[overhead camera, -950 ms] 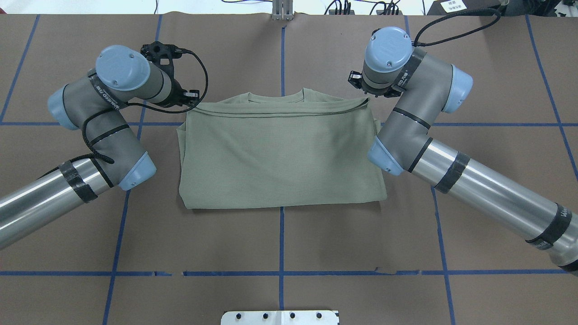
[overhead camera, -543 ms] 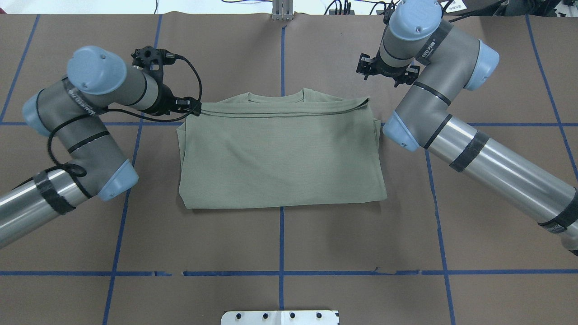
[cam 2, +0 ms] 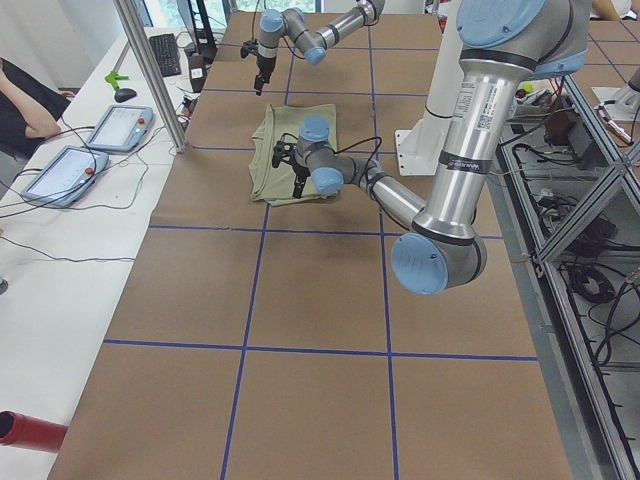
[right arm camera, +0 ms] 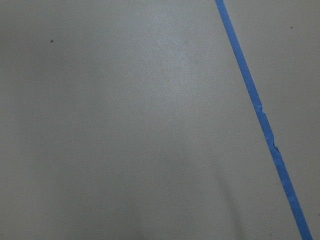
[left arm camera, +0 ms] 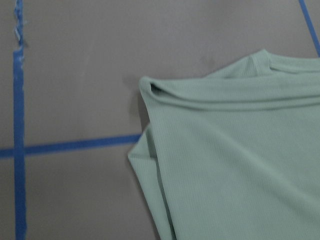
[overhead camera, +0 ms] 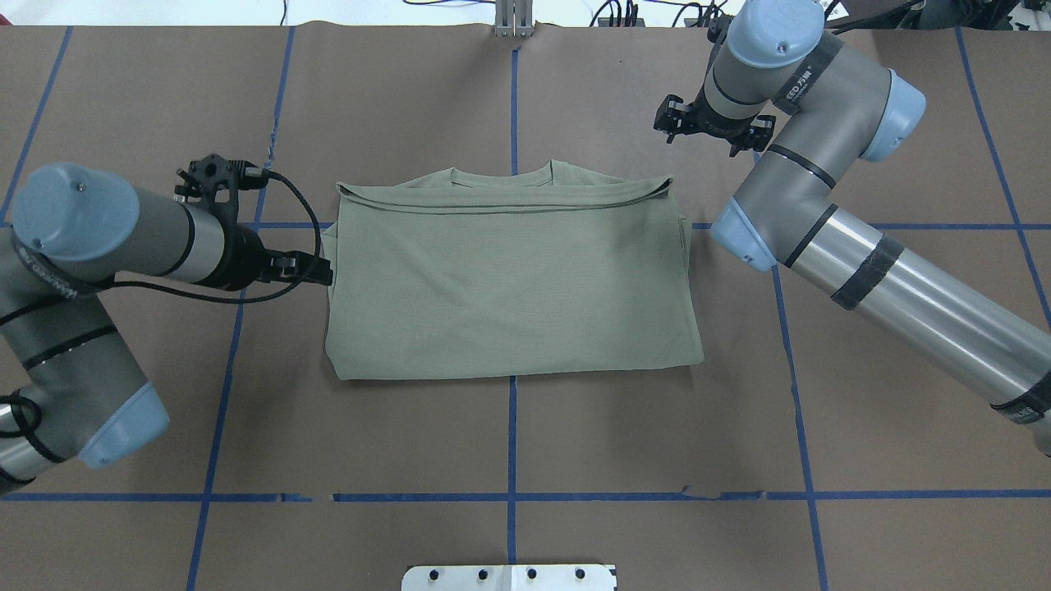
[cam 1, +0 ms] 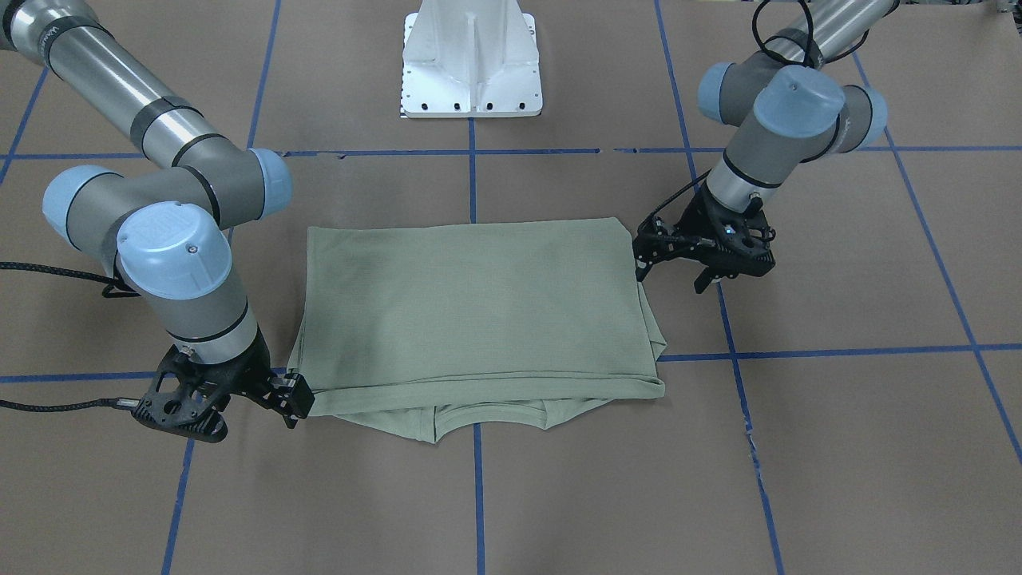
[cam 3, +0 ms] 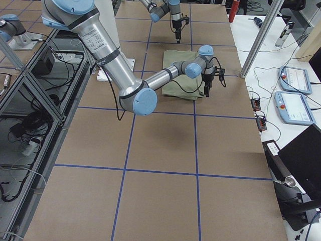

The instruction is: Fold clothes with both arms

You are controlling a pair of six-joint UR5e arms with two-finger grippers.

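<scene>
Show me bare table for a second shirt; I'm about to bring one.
Widest bare patch: between the shirt and the base plate. Another lies beyond the collar, to the table edge. Crowded: the shirt's sides, with the left hand at one and the right arm by the other.

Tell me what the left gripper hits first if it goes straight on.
Probably the table: the left gripper points nearly straight down just beside the shirt's folded side edge, though its height over the table is unclear.
</scene>
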